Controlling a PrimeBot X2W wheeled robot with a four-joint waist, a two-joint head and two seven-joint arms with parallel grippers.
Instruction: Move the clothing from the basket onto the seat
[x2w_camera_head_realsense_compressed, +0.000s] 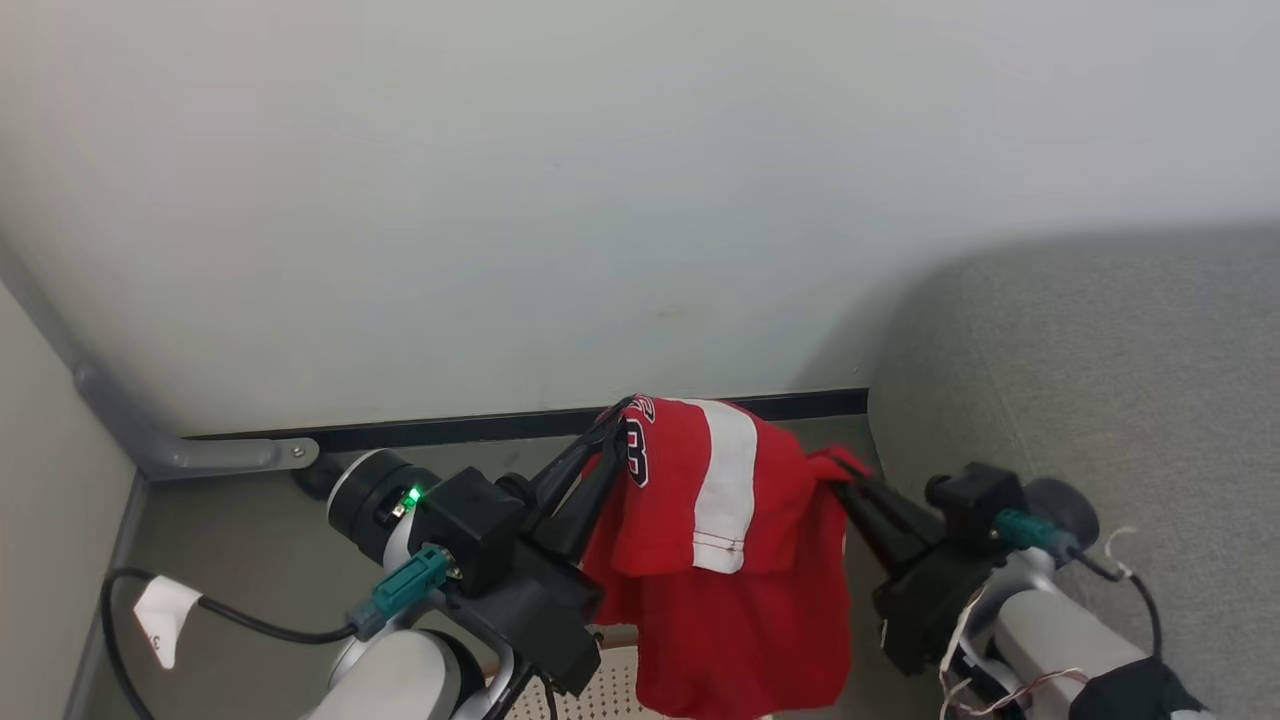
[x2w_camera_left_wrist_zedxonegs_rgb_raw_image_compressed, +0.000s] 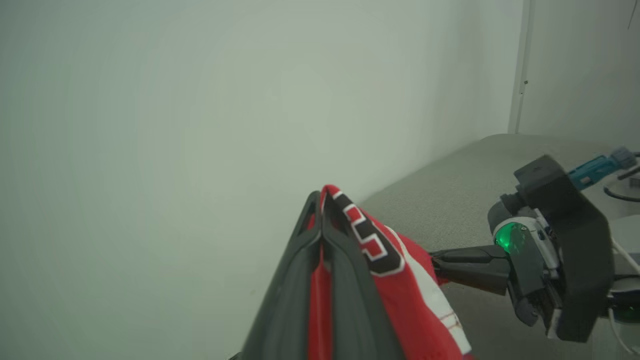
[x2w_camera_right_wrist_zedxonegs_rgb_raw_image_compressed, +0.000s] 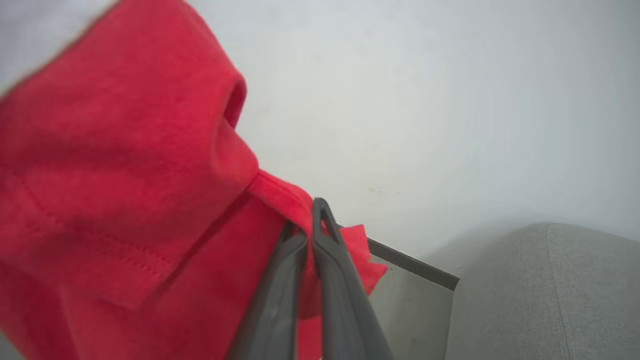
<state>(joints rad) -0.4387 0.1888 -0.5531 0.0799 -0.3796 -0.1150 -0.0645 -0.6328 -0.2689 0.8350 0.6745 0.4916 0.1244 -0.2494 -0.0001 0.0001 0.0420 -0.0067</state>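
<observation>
So far, one red piece of the clothing (x2w_camera_head_realsense_compressed: 720, 570) hangs above the basket (x2w_camera_head_realsense_compressed: 615, 690) at six o'clock, with the left end effector (x2w_camera_head_realsense_compressed: 612, 432) and the right end effector (x2w_camera_head_realsense_compressed: 838, 487) both clenched on its top edge. Carrying it to the seat (x2w_camera_head_realsense_compressed: 1100, 400) at three o'clock and letting go remain, I judge; the basket's contents are hidden.

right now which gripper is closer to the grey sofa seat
Right. The right gripper, shut on the red jersey, is just beside the grey sofa seat; the left gripper pinches the jersey's other side, farther from it.
</observation>
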